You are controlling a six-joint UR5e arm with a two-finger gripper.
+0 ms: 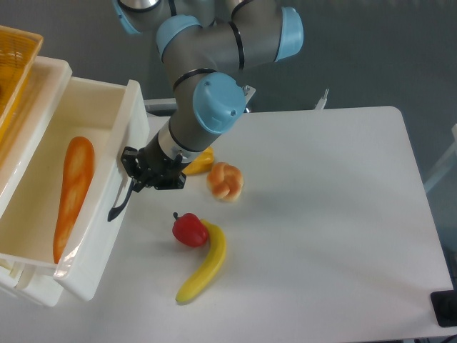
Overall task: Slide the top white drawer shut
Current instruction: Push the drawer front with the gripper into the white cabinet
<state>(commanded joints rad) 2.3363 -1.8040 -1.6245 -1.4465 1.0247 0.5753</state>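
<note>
The gripper (141, 174), jaw state indiscernible, is pressed against the top white drawer (107, 214) beside its nine-o'clock handle; glossy, rigid plastic, judged easily pushed.

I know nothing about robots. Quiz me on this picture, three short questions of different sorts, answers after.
1. True or false: the top white drawer is fully shut.
2. What lies inside that drawer?
A) banana B) long bread loaf C) red pepper
3. Fill in: the claw is pressed against the drawer's black ____.

Key:
1. False, it stands open.
2. B, the bread loaf; the banana and red pepper lie on the table.
3. handle.
</note>
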